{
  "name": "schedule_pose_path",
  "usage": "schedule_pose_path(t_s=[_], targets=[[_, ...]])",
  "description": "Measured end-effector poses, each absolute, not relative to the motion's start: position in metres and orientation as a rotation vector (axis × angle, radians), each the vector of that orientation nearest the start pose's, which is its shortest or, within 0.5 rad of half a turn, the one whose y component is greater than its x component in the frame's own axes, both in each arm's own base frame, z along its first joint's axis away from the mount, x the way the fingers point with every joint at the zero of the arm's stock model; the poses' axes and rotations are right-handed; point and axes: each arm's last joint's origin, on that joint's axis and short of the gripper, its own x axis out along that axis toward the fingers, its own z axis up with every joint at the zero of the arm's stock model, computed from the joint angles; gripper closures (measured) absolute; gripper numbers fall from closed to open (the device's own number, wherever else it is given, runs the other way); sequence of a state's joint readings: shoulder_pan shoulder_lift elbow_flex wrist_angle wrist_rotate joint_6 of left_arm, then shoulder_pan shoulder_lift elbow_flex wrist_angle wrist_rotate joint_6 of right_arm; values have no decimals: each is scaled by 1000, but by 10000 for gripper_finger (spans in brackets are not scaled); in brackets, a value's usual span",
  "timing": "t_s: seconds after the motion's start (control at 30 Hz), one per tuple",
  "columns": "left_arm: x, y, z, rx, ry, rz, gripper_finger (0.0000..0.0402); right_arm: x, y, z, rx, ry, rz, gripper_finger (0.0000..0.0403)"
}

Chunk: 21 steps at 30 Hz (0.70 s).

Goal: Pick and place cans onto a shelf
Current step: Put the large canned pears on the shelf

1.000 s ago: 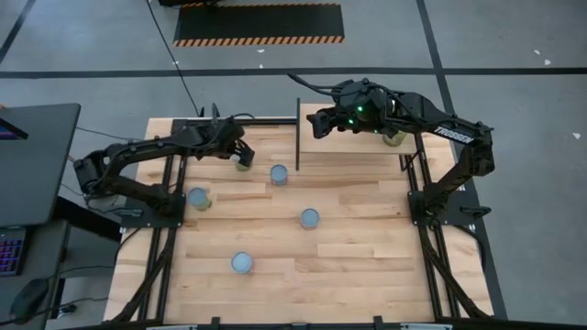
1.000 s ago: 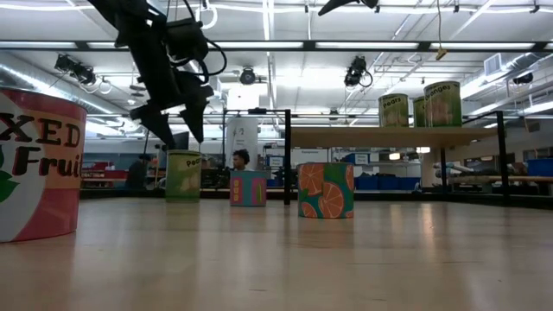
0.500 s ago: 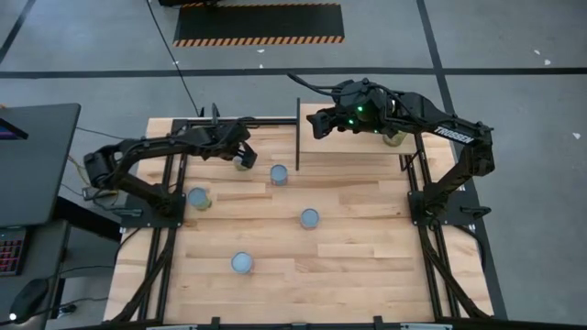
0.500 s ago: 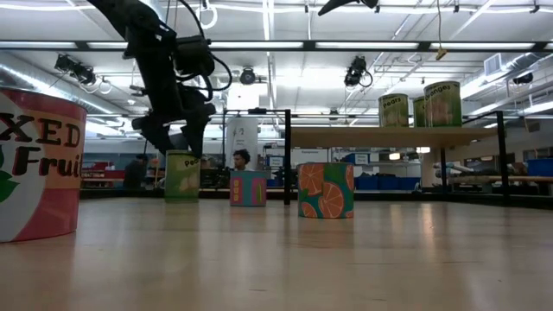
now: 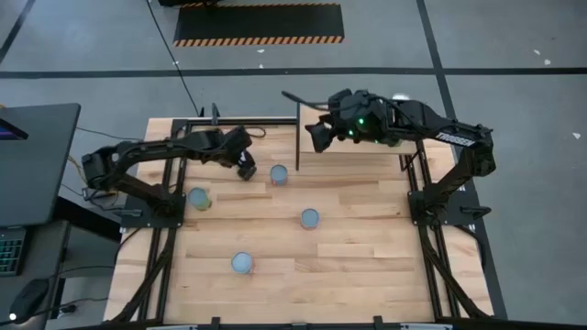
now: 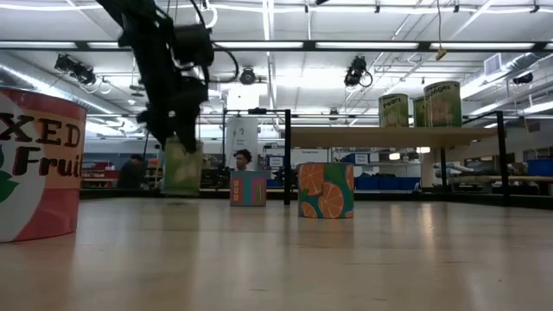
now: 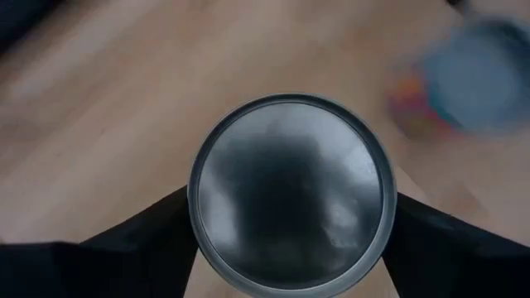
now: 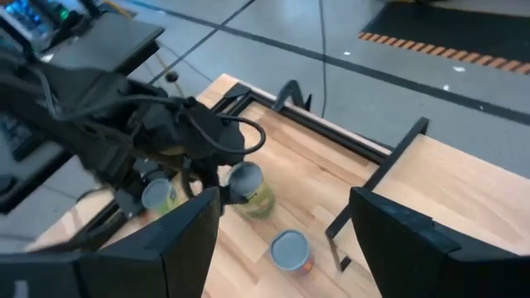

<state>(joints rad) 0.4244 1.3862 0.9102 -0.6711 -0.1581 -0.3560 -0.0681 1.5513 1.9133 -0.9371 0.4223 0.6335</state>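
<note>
- The green can point(image 6: 183, 168) stands upright, its long axis vertical and its shiny round top point(image 7: 291, 192) facing straight up at the left wrist camera.
- The left gripper point(image 5: 244, 163) is closed on this can, one dark finger point(image 7: 149, 236) pressed against each side of the rim.
- The can sits near the table's point(image 5: 367, 266) far left part; whether its base touches the wood I cannot tell, as the low view blurs it.
- Its label is yellow-green; the lid is silvery with a raised rim.
- An orange can point(image 5: 279, 174) stands just beside it, upright.
- Three more cans stand upright, well apart: point(image 5: 198, 198), point(image 5: 310, 218), point(image 5: 242, 263).
- The right gripper point(image 5: 316, 134) hangs over the shelf point(image 5: 367, 156), fingers point(image 8: 186, 240) spread wide and empty.
- Three green cans point(image 6: 394, 111) stand on the shelf.
</note>
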Motion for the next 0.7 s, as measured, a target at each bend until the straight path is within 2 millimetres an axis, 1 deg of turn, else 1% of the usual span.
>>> schedule_pose_path(t_s=[0.07,0.13,0.2,0.27,0.33,0.4,0.53,0.6,0.7], targets=[[232,92,234,-456,1045,634,91,301,-22,459,462,418,-598,127],[234,72,255,-428,990,551,91,302,-8,459,400,445,-531,127],[235,50,273,-391,956,468,91,302,8,459,353,464,-466,127],[240,29,288,-356,905,378,91,301,23,459,319,479,-407,127],[242,7,298,-335,883,307,89,299,38,458,291,502,-358,127],[246,-13,300,-305,878,270,86,294,52,455,277,541,-323,127],[258,-56,291,-244,862,217,87,284,75,445,248,633,-296,127],[265,-77,284,-243,843,190,87,282,85,438,231,661,-283,127],[276,-104,267,-227,834,185,87,281,104,424,214,703,-227,127]])
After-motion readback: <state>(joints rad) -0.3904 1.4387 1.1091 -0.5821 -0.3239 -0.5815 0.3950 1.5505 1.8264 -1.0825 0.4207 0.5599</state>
